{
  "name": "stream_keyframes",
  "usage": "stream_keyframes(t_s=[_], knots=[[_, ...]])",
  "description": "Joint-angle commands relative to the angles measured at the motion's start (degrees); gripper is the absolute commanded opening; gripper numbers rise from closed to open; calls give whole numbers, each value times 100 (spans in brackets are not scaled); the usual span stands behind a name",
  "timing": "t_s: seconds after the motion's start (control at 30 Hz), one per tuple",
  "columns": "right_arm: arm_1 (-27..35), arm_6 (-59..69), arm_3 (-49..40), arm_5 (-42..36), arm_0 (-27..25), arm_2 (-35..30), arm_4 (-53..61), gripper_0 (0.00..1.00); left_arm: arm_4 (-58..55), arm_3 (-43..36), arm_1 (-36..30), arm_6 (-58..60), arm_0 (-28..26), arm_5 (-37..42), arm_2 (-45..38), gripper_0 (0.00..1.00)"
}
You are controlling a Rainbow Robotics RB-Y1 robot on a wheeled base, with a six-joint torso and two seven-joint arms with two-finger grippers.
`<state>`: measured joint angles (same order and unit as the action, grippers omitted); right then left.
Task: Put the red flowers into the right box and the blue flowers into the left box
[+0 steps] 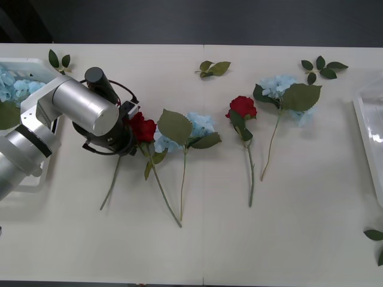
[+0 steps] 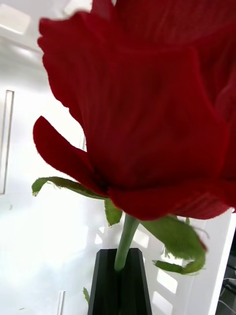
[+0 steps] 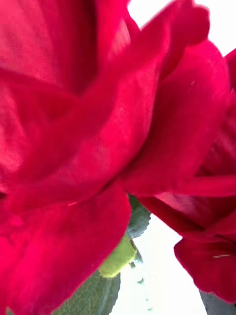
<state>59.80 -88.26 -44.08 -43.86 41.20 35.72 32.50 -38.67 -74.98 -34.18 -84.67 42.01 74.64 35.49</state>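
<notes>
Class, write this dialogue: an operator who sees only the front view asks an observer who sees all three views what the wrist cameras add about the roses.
Operator: My view has the left arm over the leftmost roses on the table. What is the right gripper doing?
Observer: The right gripper has its jaws shut on the stem of a red rose, in front of white slotted plastic.
Operator: And what does the left wrist camera see?
Observer: Red petals right up against it, with a green leaf beside them.
</notes>
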Motion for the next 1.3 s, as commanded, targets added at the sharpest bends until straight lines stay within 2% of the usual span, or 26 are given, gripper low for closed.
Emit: stream_keyframes(t_s=[0.03,0.07,0.1,0.13,0.17,0.3,0.33,0.4,0.53,0.57,0.63,0.7,0.73,0.9,1.03,1.3], knots=[[49,-130,136,106,107,-12,-24,62,26,-78,-27,214,167,-55,-7,90],[49,-130,136,106,107,-12,-24,71,26,-69,-19,214,158,-55,-16,89],[49,-148,136,106,107,5,-7,86,35,-43,-10,196,167,-55,-16,88],[49,-156,136,106,107,14,55,95,35,-34,-1,196,158,-55,-7,83],[49,-174,136,106,107,5,116,100,35,-26,8,187,158,-55,-7,80],[58,-244,118,88,107,14,345,100,53,54,34,179,158,-64,2,76],[67,-271,66,44,107,5,450,100,53,80,60,170,167,-90,2,68],[84,-288,-22,-26,107,5,547,100,53,106,60,170,167,-117,28,63],[269,-271,-497,-509,107,5,1180,100,53,159,60,214,167,-275,178,58],[322,-262,-620,-632,107,-12,1329,100,53,177,60,214,158,-284,178,53],[427,-244,-919,-958,107,-91,1690,100,53,177,69,223,167,-284,178,32],[524,-227,-1200,-1292,107,-197,2094,100,53,177,69,223,167,-284,178,7],[550,-218,-1288,-1397,107,-232,2191,100,53,177,69,223,167,-284,178,2],[665,125,-2070,-2329,107,-531,2938,100,-9,168,60,214,167,-284,178,0],[682,723,-2764,-2847,107,-645,3105,100,-53,62,17,187,167,-310,99,0],[638,2436,-4223,-3471,98,-663,3078,100,-641,-825,-511,73,62,-301,-648,0]])
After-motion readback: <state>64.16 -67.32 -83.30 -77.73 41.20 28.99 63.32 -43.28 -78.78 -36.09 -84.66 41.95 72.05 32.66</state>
